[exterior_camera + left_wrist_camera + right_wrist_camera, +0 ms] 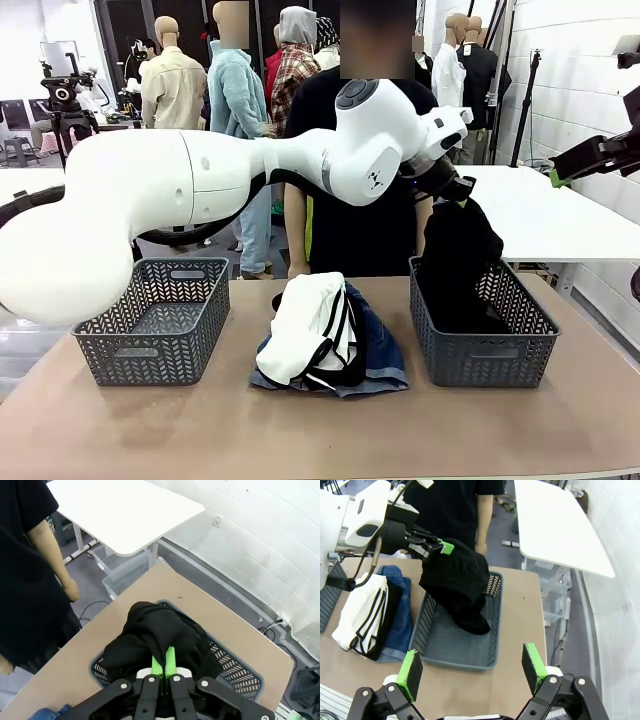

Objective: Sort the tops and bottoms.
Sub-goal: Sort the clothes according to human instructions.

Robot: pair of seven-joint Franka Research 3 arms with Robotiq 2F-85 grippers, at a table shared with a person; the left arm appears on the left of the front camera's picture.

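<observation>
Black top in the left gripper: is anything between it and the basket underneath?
Nothing visible. The black top hangs from the shut left gripper straight over the grey basket, whose floor shows bare beside it.

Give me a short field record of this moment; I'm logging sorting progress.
left gripper: shut on black top, raised over right basket
right gripper: open, holding nothing
right basket: black top's lower end hangs down into it
unsorted pile: white striped garment lying over denim bottoms, between the two baskets
</observation>
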